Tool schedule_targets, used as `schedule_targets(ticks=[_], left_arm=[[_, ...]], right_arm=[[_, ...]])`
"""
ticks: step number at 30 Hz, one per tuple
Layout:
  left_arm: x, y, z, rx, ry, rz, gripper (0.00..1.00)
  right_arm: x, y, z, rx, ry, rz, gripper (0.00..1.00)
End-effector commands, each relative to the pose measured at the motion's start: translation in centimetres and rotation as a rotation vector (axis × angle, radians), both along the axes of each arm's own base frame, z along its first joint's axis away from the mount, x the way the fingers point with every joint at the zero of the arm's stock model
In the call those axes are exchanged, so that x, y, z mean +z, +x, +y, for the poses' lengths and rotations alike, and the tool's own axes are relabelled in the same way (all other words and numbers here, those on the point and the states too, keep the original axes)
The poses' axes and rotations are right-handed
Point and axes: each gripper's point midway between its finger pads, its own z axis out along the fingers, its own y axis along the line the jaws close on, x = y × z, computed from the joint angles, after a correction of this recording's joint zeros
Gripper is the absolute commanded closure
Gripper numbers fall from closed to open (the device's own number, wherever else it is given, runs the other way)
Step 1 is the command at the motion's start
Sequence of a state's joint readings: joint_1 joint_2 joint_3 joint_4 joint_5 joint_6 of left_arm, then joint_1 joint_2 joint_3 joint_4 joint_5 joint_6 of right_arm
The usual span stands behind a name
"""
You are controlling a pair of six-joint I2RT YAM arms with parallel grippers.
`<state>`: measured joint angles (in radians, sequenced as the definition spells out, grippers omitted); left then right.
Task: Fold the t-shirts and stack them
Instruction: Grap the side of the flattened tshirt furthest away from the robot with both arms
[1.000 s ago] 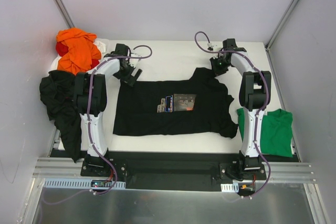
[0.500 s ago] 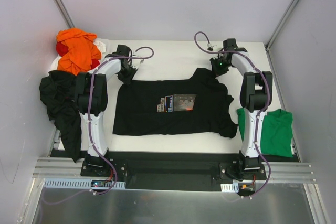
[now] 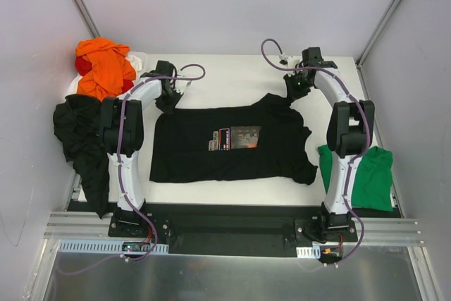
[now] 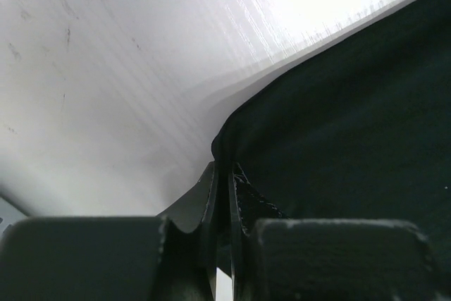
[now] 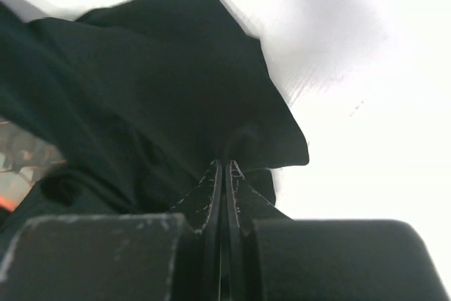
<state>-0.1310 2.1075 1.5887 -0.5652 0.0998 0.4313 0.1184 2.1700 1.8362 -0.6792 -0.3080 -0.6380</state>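
We are pinching the printed black t-shirt [image 3: 225, 142] at its two far corners. Our left gripper [image 4: 224, 174] and right gripper [image 5: 224, 167] are each gripping a fold of cloth, jaws nearly touching. The shirt is lying spread mid-table. The white table [image 3: 232, 75], between pale walls [image 3: 232, 5], is also carrying an orange t-shirt heap [image 3: 106, 67], a second black t-shirt [image 3: 76, 132] draping over its left edge, and a green t-shirt [image 3: 372, 177] at the right.

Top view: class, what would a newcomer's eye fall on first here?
A black shirt lies spread across the table, the left gripper and right gripper each shut on its far edge. An orange shirt is heaped far left; a green shirt lies near right.
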Motion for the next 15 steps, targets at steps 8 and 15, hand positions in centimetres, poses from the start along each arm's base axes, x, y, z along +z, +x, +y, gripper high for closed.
schedule_targets(ticks=[8,15], left_arm=[[4.1,-1.9,0.7,-0.003,0.048,-0.053,0.99],[5.5,-3.5,0.1,-0.027,0.062,-0.075,0.98]], right_arm=[[6.5,-3.5,0.2,0.073,-0.034,-0.11,0.99],[6.1,-6.5,0.0,0.099,-0.048,-0.086,0.99]])
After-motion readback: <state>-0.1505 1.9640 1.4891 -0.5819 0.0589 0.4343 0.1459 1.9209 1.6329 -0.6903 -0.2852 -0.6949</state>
